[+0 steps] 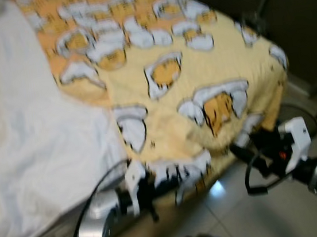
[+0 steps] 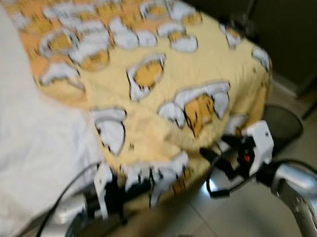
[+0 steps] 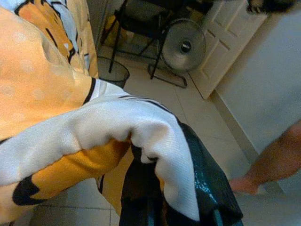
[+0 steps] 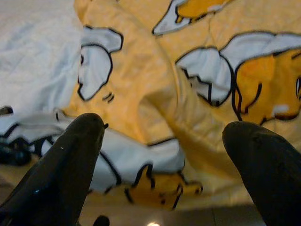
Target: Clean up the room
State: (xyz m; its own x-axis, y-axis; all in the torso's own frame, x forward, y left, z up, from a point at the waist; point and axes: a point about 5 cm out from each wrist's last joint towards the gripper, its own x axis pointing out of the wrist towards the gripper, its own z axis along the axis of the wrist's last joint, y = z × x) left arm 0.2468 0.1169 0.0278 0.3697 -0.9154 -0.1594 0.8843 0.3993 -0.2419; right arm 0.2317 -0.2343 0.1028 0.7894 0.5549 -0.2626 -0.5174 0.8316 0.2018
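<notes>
Lying across the bed's right part in the left eye view, the yellow blanket [image 1: 176, 76] with its white and orange cartoon print runs lengthwise from the far top of the frame down to the near bed edge, its long axis angled toward the robot's right. To its left is the white sheet [image 1: 22, 135]. The blanket's near hem droops over the bed edge above the tiled floor [image 1: 239, 212]. The left gripper [image 1: 150, 189] sits at that hem, its black fingers pinched on the cloth. The right gripper [image 1: 249, 153] hangs just off the blanket's near right corner.

From the right eye, the scene is the same but blurred; a dark wire bin [image 2: 283, 123] stands on the floor beyond the right arm.

Through the left wrist camera, a fold of the blanket's white and orange hem is draped over and clamped between the dark fingers [image 3: 211, 188]. Beyond it are the bin, a standing fan [image 3: 183, 46], a pale door [image 3: 230, 33] and a person's bare leg [image 3: 277, 160] on the tiles.

Through the right wrist camera, the two black fingers [image 4: 66, 165] are spread wide apart with nothing between them, the blanket's rumpled hem just beyond.
</notes>
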